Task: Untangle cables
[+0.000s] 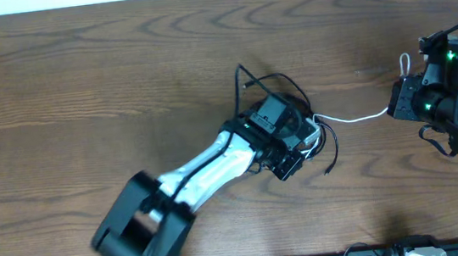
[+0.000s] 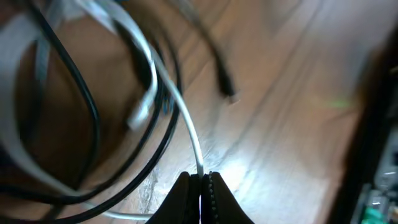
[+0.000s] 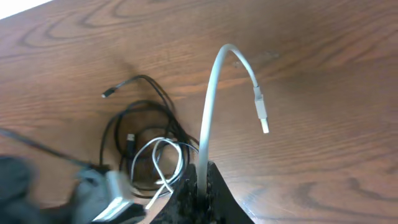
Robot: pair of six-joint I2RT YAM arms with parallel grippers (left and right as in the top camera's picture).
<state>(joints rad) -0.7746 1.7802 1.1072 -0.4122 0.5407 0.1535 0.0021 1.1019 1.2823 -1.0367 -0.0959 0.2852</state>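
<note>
Over the table [image 1: 78, 75], left jaws and right jaws each tight on the white cable [image 1: 354, 119].

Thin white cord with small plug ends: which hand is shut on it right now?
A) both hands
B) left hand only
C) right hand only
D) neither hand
A: the left wrist view shows the thin white cord pinched in the shut left hand, and the right wrist view shows it clamped in the right hand, its plug end arching free.
</note>
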